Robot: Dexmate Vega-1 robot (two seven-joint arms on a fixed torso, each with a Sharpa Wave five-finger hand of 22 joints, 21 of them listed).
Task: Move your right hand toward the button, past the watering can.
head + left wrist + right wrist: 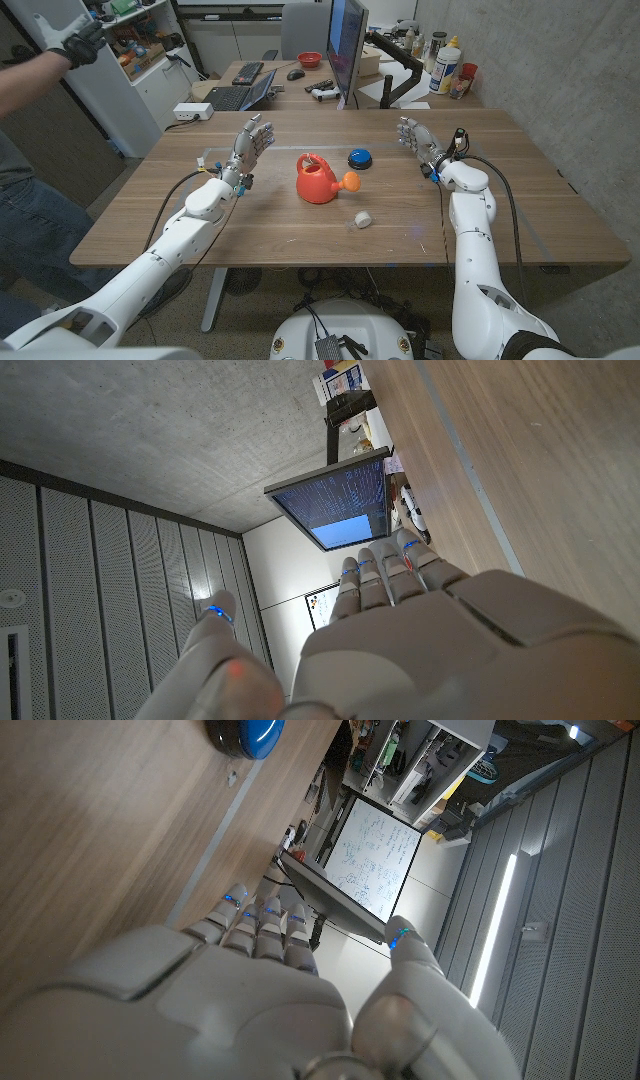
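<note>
Standing up off the counter point(520, 215) on the robot's right, the right robot hand point(418, 140) has its fingers point(408, 127) raised and spread, with nothing in them; from its own wrist camera the right robot hand point(250, 990) shows its palm side, the fingers point(262, 925) lined side by side and the thumb set off from them. The blue button point(359, 158) lies on the wood just to the inner side of that hand, near it but not touching, and the same button point(244, 732) peeks in at the edge of the right wrist picture, beyond the fingertips. Beside the button, toward the middle of the counter, sits the red-orange watering can point(320, 178), upright, its orange spout end pointing toward the robot's right. A small pale lump point(363, 219) lies on the wood nearer the robot than the can, apart from it. Across on the other side, the left robot hand point(250, 140) is also lifted with fingers apart and holding nothing, well apart from the can; its wrist camera shows the palm side of the left robot hand point(420, 650) with the fingers point(385, 570) together and extended. Behind the counter stands a monitor point(347, 45) on another desk with a laptop point(240, 95) and a red bowl point(310, 59), and a person's gloved hand point(72, 44) reaches in at the far left.
</note>
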